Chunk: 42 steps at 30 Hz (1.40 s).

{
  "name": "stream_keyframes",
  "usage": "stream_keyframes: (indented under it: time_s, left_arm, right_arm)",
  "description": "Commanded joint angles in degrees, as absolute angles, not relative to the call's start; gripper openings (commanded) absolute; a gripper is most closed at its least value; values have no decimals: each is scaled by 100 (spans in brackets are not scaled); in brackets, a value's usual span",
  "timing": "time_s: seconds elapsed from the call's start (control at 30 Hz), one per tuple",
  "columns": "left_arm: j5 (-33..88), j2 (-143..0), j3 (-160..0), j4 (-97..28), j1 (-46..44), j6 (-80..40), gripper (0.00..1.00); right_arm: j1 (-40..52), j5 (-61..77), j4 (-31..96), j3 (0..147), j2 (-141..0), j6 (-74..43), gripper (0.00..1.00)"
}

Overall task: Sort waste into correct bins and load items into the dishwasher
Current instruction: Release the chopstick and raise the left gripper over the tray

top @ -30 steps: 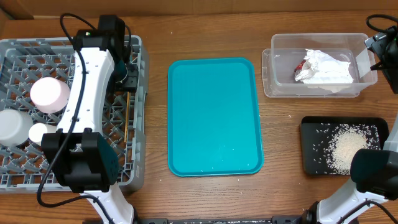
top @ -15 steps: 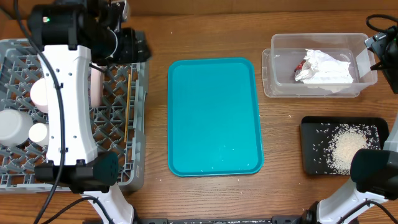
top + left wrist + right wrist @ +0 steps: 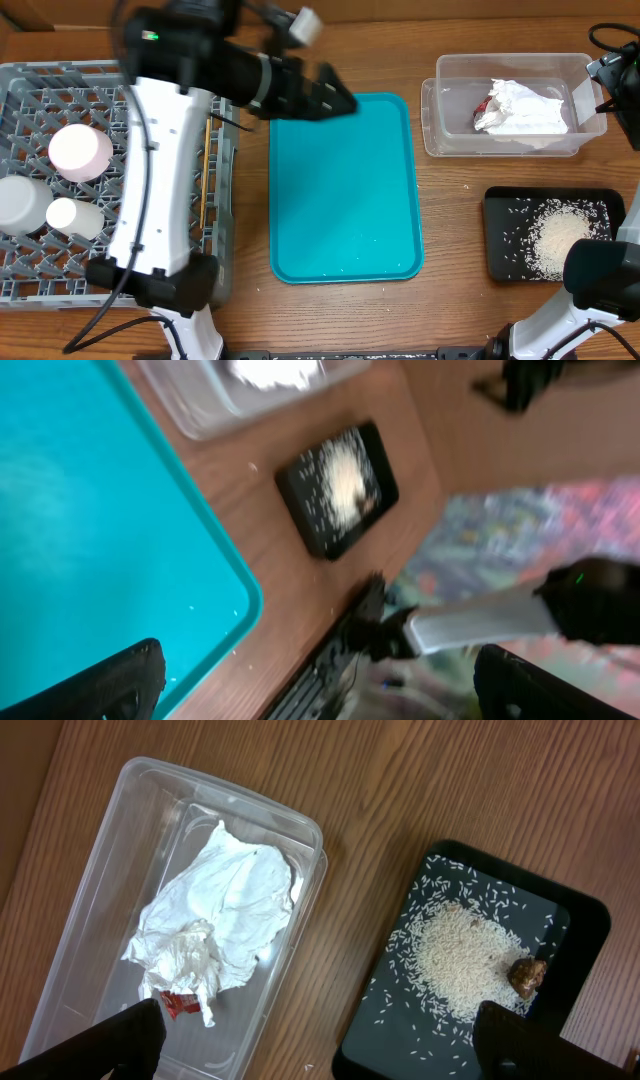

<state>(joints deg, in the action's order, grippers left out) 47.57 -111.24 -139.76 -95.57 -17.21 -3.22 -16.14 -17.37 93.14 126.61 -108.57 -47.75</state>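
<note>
Left of the teal tray, the chopsticks lie in the grey rack, their long way along the tray's side. The left gripper hangs over the tray's far left corner, wide and empty, its arm reaching across the rack. The right gripper, wide too, looks down on the tub and black tray.

You had no text, label, brand or number to read in any of the views. The red snack wrapper in the clear tub at the far right showed only a sliver of red under the napkin, and any print on it was too small for you to make out.
</note>
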Motion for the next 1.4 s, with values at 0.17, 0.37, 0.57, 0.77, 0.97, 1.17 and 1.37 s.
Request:
stream_keyframes:
  time_s: [0.17,0.37,0.57,0.77,0.97,1.17,1.37]
  left_arm:
    - [3004,-11126,-14062,-9463,-3065,-346,100]
    - [2231,-11126,-14062,-9415,-3531,-419,100]
    - [954,-11126,-13917,-9400,-3717,-1544,100]
    - [-8,-11126,-13762,-9411,-3697,-1975,100]
    - [-239,-11126,-13762,-9452,-3623,-1973,100]
    - [-290,-11126,-13762,-9485,-3623,-1933,100]
    - [-403,-11124,-13762,-9585,-3159,-2390,100]
  right_arm:
    - [-1632,-1796,9312,12709,-10768,-4755,100]
    - [-1632,-1796,9312,12709,-10768,-4757,100]
    - [-1632,-1793,9312,12709,-10768,-4757,100]
    - [-1632,-1441,9295,12709,-10768,-4845,100]
    - [-1627,735,9402,12709,-10768,-4047,100]
    - [-1450,1210,9708,12698,-10724,-3258,100]
    - [-650,1304,9708,12265,-9939,-2383,100]
